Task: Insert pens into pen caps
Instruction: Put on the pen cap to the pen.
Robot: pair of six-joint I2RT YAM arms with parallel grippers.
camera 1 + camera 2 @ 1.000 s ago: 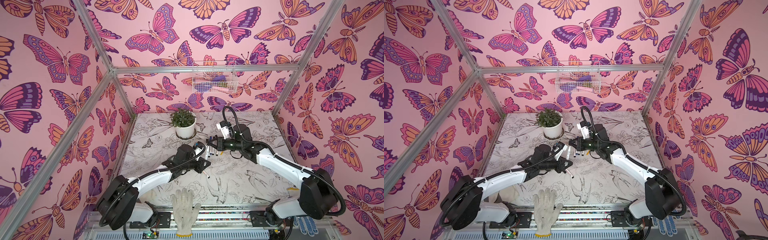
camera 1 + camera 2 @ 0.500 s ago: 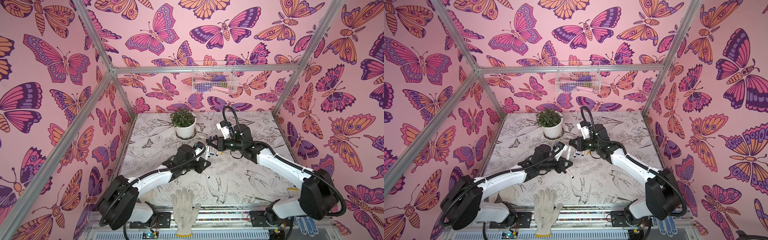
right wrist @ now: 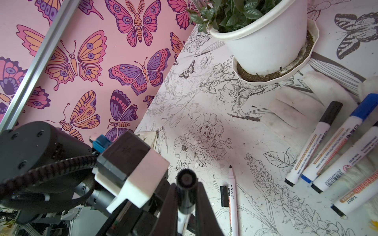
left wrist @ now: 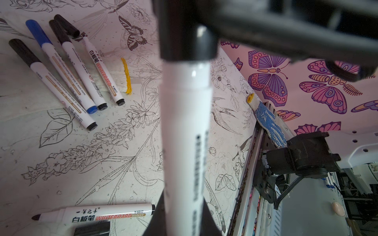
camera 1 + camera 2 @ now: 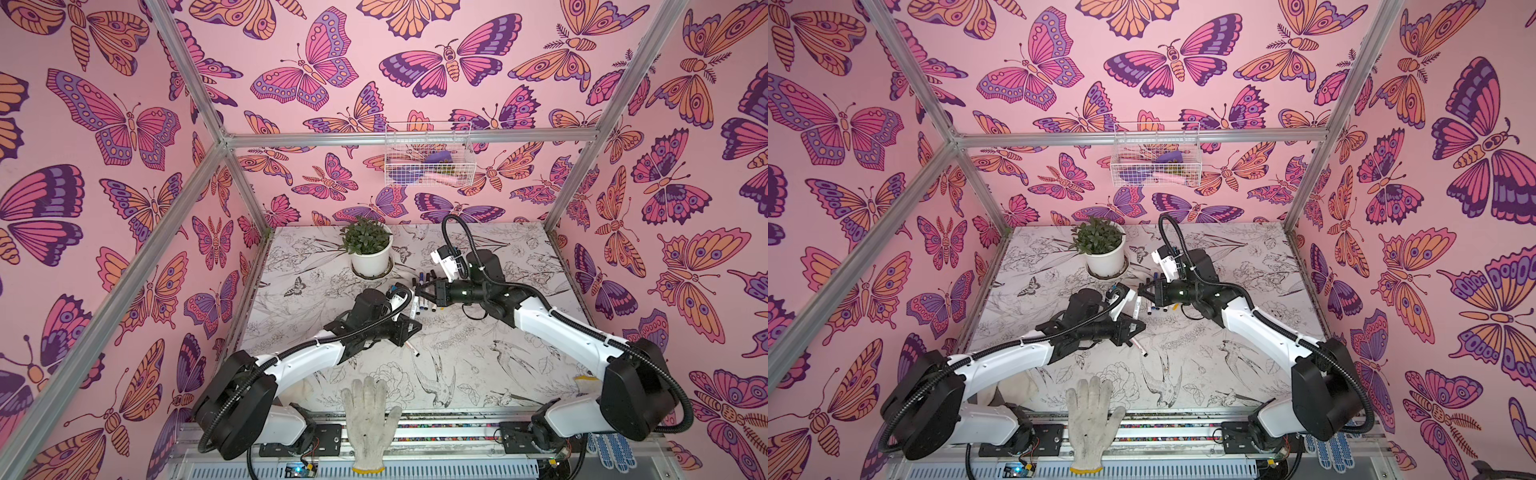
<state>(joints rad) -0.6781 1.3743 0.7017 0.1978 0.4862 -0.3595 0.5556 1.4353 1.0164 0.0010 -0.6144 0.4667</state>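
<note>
Above the table's middle, my left gripper (image 5: 409, 328) is shut on the barrel of a white pen (image 4: 185, 126). A black pen cap (image 3: 186, 183) sits on that pen's far end, and my right gripper (image 5: 420, 288) is shut on the cap. The left wrist view shows the barrel passing between my left gripper's (image 4: 184, 204) fingers and up to the cap (image 4: 188, 40). The right wrist view shows the cap end-on in my right gripper (image 3: 186, 190). Several capped pens (image 4: 61, 81) lie side by side on the table. An uncapped pen (image 4: 92, 214) lies beside a loose black cap (image 4: 92, 229).
A potted plant (image 5: 368, 249) in a white pot stands at the back, close to the capped pens. A white glove (image 5: 370, 419) lies over the front rail. A wire basket (image 5: 428, 158) hangs on the back wall. Another glove with a yellow cuff (image 4: 126, 75) lies under the pens.
</note>
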